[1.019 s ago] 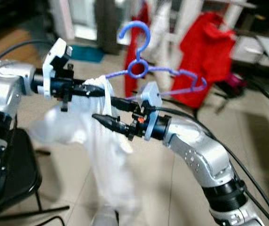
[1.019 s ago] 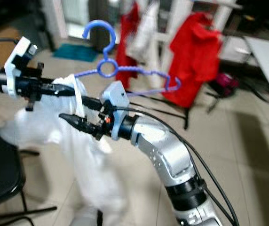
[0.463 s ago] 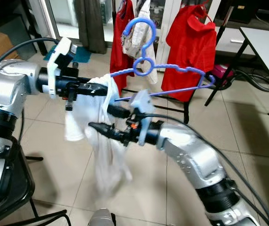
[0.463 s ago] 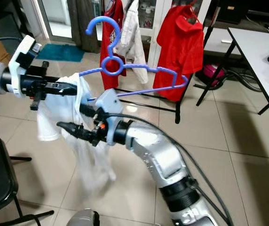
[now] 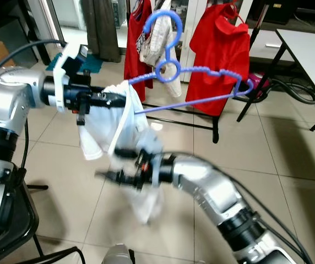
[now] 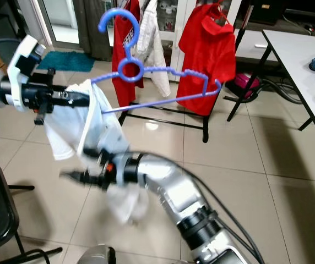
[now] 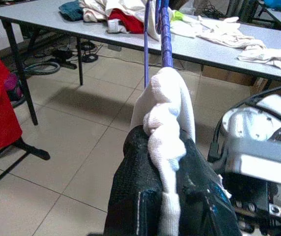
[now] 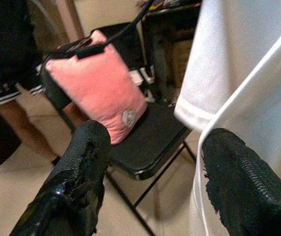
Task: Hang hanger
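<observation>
My right fingers [image 6: 72,176] have let go and dropped toward 6 o'clock, spread empty, so my left fingers [image 5: 113,99] alone pinch the shirt [image 5: 127,118] and hanger [image 5: 185,74] for hanging.

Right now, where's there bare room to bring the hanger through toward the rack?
Free: tile floor between the red shirt and the grey table. Crowded: the rack side, where the white jacket hangs behind the purple hanger, and under the left gripper, where the white garment hangs behind the open right gripper.
</observation>
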